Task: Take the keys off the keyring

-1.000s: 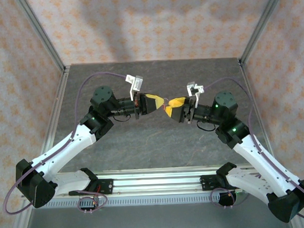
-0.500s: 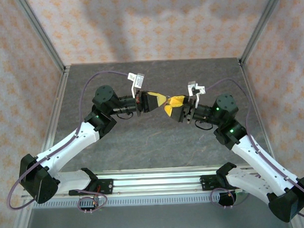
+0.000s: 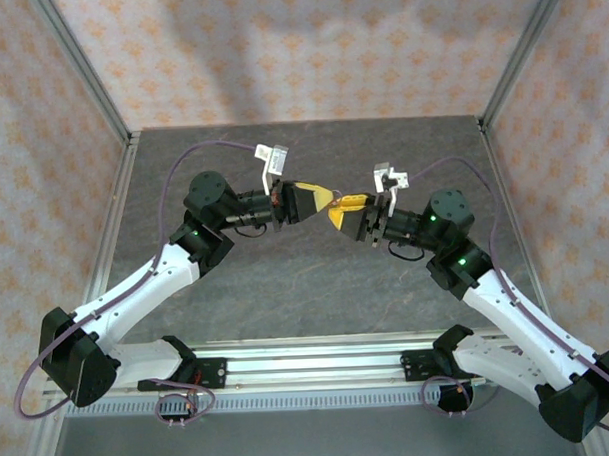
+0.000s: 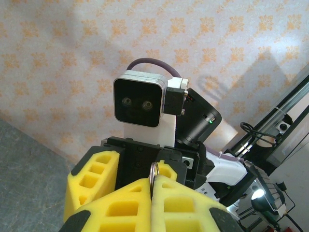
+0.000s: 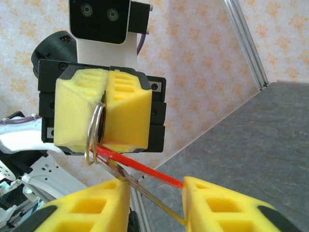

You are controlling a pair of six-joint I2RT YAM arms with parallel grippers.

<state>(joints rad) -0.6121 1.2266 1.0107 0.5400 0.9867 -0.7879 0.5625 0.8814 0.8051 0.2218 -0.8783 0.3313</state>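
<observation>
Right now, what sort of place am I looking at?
Probably a robot test cell: the left arm and right arm bolted to an aluminium rail, a grey tabletop, and patterned backdrop walls on metal frame posts.

In the top external view, bright, even, diffuse illumination is provided from above, and the table (image 3: 286,279) is rendered without glare. Broad soft shadows are cast on the back wall (image 3: 308,48). A pale reflection is seen along the front rail (image 3: 309,353). In the left wrist view, a lamp (image 4: 257,195) at lower right is blown out to white. In the right wrist view, the keyring (image 5: 145,168) is rendered sharp, while the bottom foreground is slightly soft
</observation>
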